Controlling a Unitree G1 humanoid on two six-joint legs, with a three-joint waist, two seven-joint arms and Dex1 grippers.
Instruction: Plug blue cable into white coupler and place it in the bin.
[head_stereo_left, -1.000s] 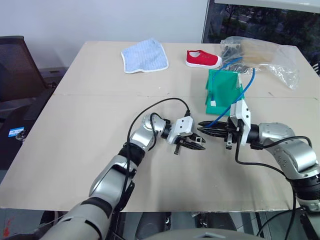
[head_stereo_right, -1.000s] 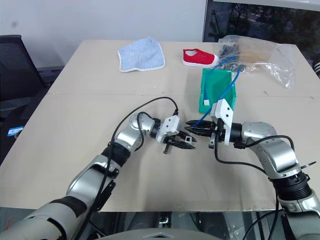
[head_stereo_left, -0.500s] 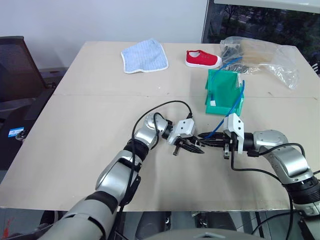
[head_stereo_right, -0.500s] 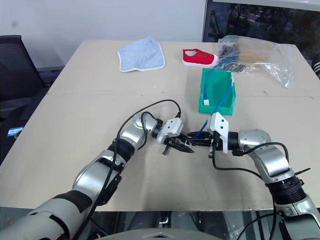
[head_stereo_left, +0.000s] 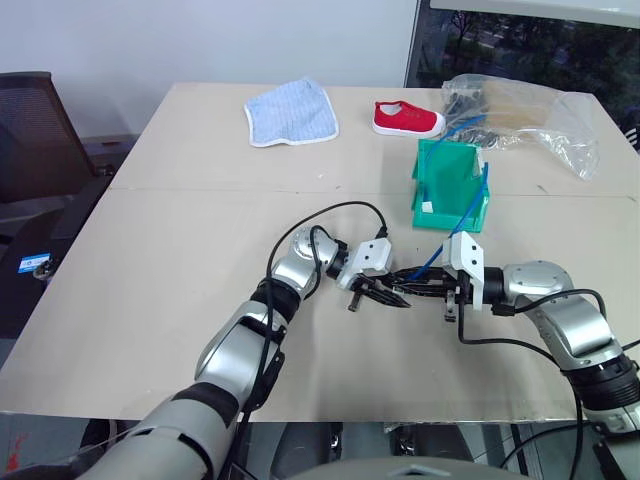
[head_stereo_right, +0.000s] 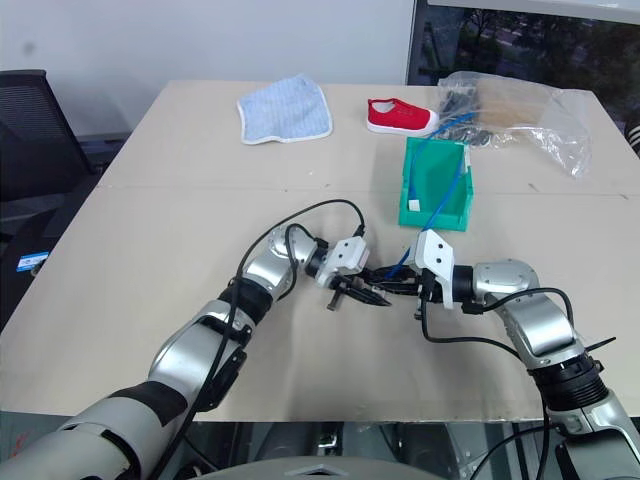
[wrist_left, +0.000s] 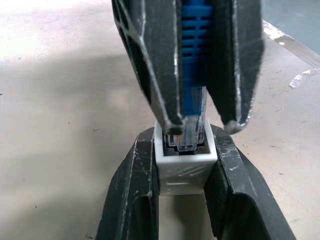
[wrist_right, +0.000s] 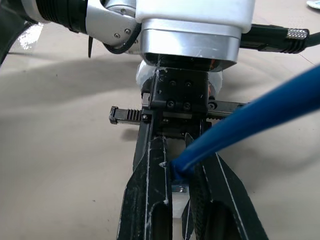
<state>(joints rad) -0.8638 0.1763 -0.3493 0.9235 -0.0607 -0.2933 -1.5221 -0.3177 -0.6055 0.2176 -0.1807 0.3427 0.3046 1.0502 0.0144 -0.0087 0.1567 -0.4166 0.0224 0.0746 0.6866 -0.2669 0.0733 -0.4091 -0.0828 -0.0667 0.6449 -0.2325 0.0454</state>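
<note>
Blue cable (head_stereo_left: 468, 218) trails from the bin (head_stereo_left: 450, 186) at one o'clock down to my right claw (wrist_left: 196, 125), pinched tight behind the clear plug for steering. My left claw (wrist_left: 183, 165) clamps the white coupler (wrist_left: 183, 165) above the worktop (head_stereo_left: 180, 270), socket facing the plug, whose tip sits in its mouth, seemingly not yet seated.

A: From my station, both arms read as silver-grey metal shells with black joint bands, and a black cable loops off each wrist.

B: I see a white housing behind each gripper. The black fingers (wrist_left: 150, 75) are scuffed at the edges, with a toothed black rack and small screws above them.
</note>
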